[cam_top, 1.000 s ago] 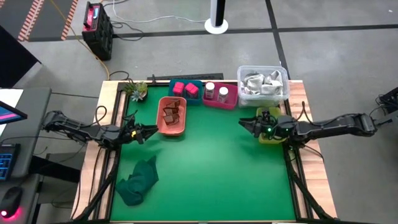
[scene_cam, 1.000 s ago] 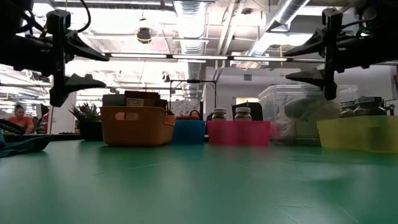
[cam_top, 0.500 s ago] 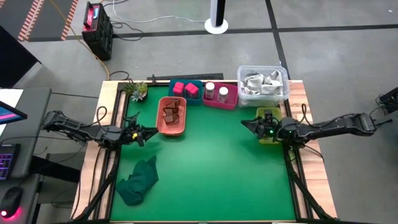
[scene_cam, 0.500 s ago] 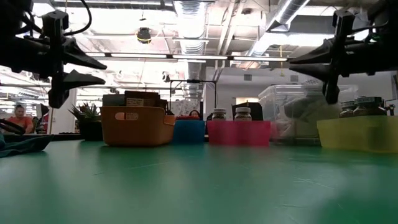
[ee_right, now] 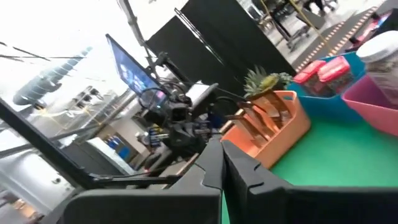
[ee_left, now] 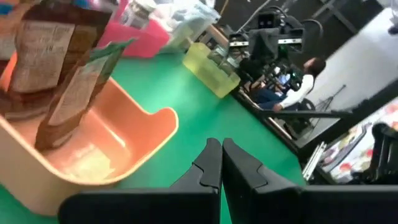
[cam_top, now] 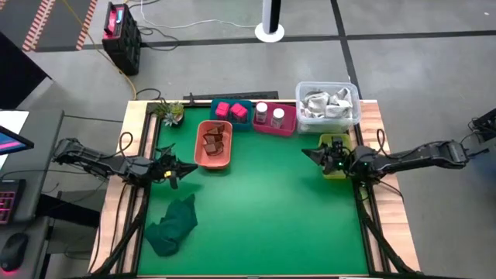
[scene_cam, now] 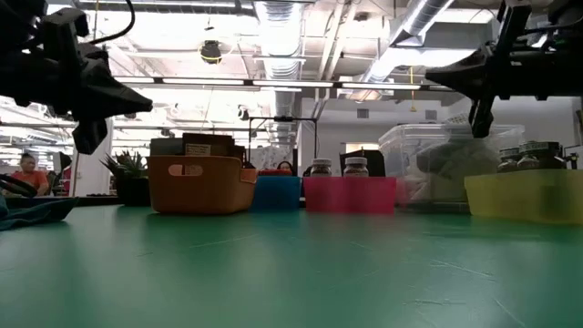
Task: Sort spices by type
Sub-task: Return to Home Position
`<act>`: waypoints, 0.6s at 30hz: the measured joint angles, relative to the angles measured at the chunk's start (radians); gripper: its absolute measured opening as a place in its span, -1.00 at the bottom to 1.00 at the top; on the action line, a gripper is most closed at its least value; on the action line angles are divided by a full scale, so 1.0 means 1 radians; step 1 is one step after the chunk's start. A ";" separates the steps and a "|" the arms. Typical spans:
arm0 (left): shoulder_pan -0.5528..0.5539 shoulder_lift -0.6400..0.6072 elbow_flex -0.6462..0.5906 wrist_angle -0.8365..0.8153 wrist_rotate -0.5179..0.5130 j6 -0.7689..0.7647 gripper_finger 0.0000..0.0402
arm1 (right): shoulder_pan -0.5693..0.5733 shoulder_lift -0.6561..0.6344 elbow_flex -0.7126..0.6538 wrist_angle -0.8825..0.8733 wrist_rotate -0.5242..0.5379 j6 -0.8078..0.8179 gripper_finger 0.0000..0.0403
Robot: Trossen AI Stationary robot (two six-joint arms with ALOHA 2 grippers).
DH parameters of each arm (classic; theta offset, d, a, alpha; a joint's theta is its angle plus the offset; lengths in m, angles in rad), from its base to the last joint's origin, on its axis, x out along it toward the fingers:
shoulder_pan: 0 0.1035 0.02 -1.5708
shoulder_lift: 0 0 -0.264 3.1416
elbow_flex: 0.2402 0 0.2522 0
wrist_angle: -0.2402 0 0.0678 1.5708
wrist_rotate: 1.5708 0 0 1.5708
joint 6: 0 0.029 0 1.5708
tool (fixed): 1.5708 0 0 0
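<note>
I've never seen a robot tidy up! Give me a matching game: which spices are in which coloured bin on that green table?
Spices: 1 magenta boxes; 2 white-topped jars; 3 reddish-brown pieces; 4 greenish jars.
Bins: A yellow bin; B orange bin; C blue bin; D pink bin.
Pairs: 1-C, 2-D, 3-B, 4-A.
The left gripper and right gripper hover shut, holding nothing.

Boxes (cam_top: 223, 108) lie left of jars (cam_top: 262, 113), behind pieces (cam_top: 215, 142).
</note>
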 joint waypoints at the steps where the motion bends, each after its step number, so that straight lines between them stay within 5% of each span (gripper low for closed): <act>1: 0.000 -0.001 0.000 0.000 0.001 0.020 -1.00 | 0.000 0.000 0.002 -0.013 0.000 0.000 -0.89; 9: 0.001 0.012 -0.001 -0.078 -0.033 0.208 -1.00 | -0.003 0.000 0.006 -0.068 0.000 0.006 -0.76; 18: 0.001 0.009 -0.001 -0.077 -0.164 0.428 -0.99 | 0.005 0.001 0.007 -0.380 0.000 -0.012 -0.75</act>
